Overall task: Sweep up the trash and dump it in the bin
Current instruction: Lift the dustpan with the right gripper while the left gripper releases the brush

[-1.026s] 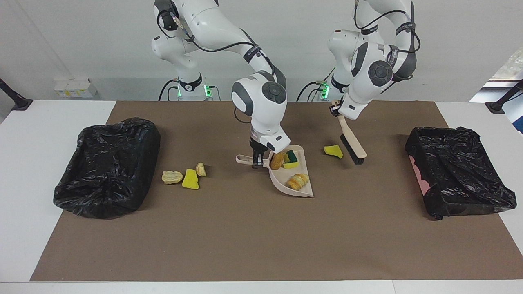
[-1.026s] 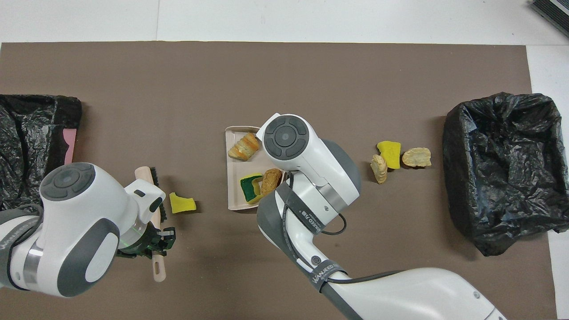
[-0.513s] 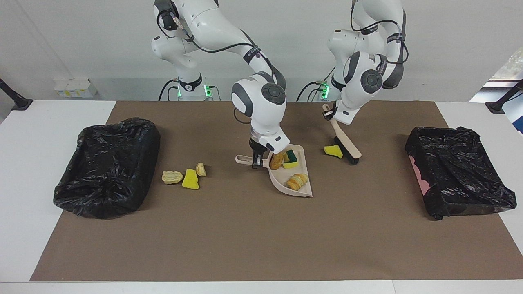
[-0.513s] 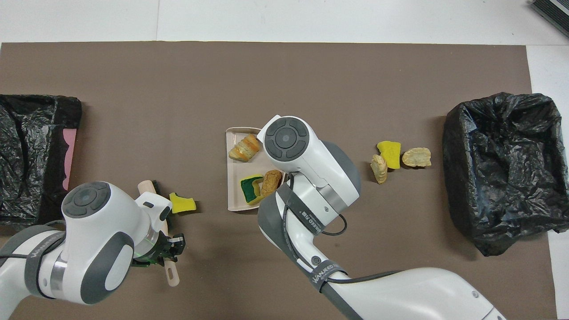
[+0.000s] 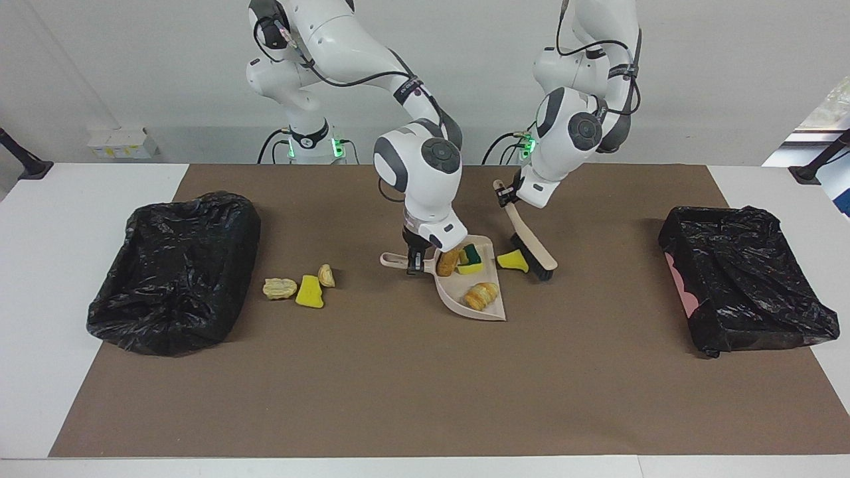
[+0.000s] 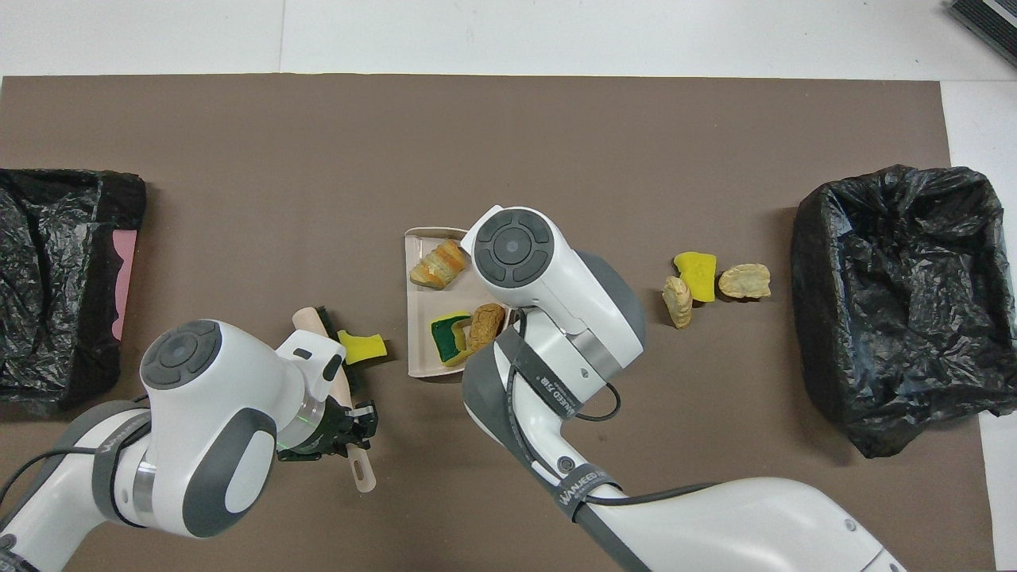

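Three scraps (image 5: 465, 269) lie in the dustpan (image 5: 458, 302).

White arms (image 5: 425, 179), grey joints, black cables

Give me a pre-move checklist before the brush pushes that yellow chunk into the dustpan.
1. Left gripper shut on the wooden brush with black bristles: ok.
2. Bristles against the yellow sponge chunk, on its side away from the pan: ok.
3. Yellow sponge chunk beside the beige plastic dustpan, not yet in it: ok.
4. Right gripper shut on the dustpan handle: ok.
5. Dustpan lip flat on the brown mat: cannot tell.
6. Three scraps in the pan clear of the entry edge: the green-and-yellow sponge piece lies close to it: not ok.
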You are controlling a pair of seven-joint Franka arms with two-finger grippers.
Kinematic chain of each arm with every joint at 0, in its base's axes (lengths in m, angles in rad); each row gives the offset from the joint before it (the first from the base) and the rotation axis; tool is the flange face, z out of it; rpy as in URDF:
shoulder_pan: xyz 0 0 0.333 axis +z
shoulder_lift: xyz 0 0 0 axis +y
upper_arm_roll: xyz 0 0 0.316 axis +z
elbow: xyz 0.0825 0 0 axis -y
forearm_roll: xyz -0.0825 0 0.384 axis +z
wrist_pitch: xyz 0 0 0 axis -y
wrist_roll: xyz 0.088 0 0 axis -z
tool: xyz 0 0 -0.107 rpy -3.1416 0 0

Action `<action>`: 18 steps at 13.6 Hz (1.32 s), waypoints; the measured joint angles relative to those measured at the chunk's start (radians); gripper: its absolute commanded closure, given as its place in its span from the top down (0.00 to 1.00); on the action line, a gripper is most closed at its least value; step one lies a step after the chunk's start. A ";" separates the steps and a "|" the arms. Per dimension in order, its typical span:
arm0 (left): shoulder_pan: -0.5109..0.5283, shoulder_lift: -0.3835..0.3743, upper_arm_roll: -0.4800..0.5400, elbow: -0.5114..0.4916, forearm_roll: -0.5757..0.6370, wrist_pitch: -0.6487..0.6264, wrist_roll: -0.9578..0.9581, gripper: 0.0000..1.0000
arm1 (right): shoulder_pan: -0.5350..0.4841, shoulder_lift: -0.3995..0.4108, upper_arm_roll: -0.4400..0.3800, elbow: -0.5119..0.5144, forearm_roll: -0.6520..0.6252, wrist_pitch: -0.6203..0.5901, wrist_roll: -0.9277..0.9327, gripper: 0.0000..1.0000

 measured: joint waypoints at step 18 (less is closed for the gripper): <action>-0.141 0.018 0.002 0.187 0.053 -0.215 -0.100 0.00 | -0.103 -0.082 -0.001 -0.140 0.125 0.105 0.002 0.00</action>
